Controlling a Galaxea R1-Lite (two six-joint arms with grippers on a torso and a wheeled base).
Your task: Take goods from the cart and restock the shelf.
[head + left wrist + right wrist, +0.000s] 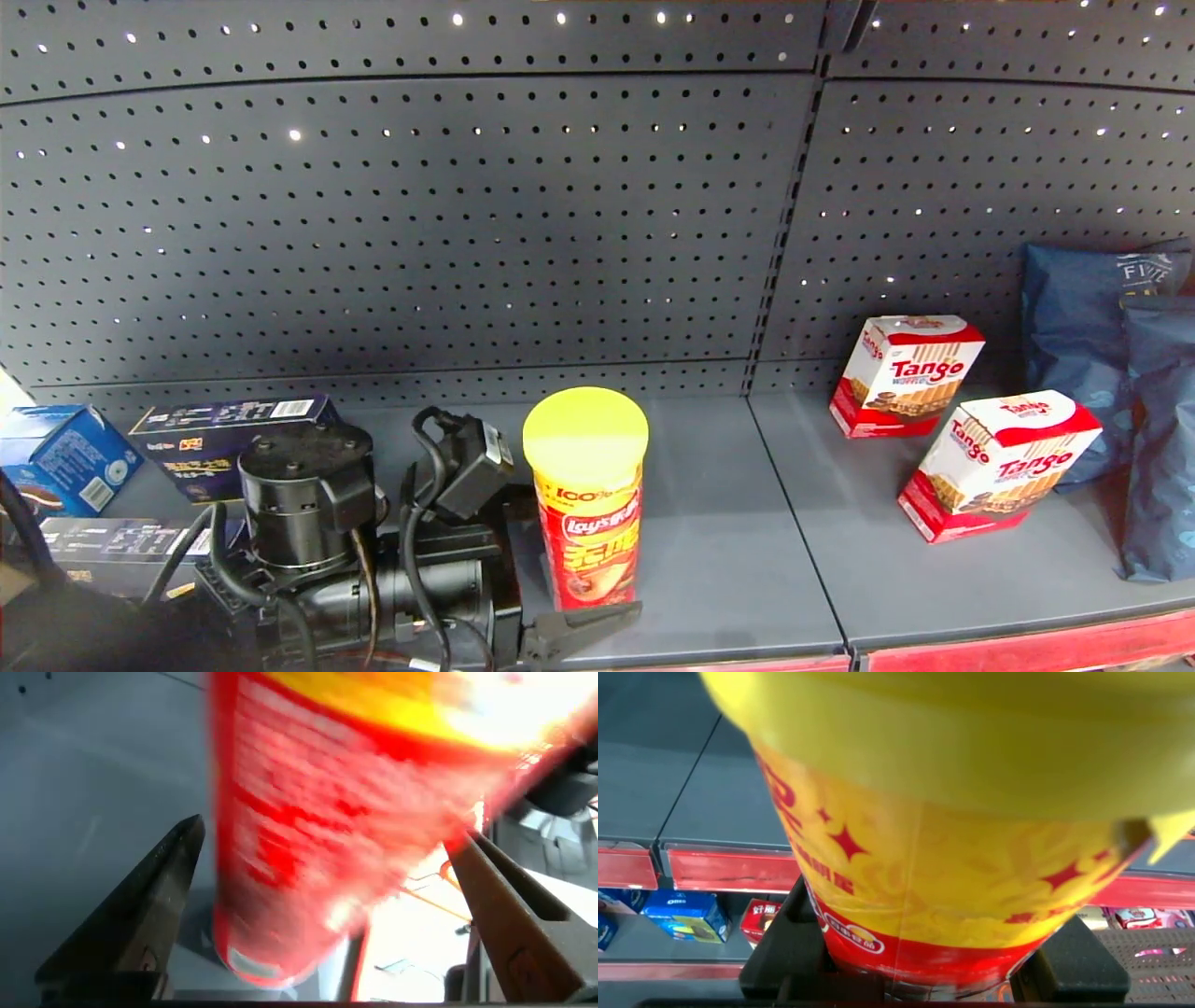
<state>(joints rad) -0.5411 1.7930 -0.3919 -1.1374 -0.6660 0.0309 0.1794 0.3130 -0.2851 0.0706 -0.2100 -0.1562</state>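
The chip can (588, 499), red with a yellow lid, stands upright on the grey shelf (728, 523) at the lower centre of the head view. The left claw (327, 831) straddles its lower part with the jaws spread wide. One finger (579, 627) lies on the shelf just in front of the can's base, and in the left wrist view a sliver of shelf shows between the other finger (140, 924) and the can's side, so the claw has no hold on it. The left arm (308, 523) lies low at the lower left of the frame, just beside the can. The right claw (915, 975) is closed on a second chip can (952, 859), red and yellow with a yellow rim, its base set between the black pads (785, 952). Behind that can run the shelf's red front strip (729, 868) and a blue box (687, 917) on a lower level. Right of centre in the head view, two red-and-white wafer boxes (906, 373) (999, 462) stand tilted on the shelf, one behind the other and apart. Dark blue bags (1092, 345) lean at the far right edge. At the left edge sit a blue biscuit box (65, 457) and a dark box (233, 429), near the arm. A perforated grey back panel (467, 233) fills the upper half of the frame.
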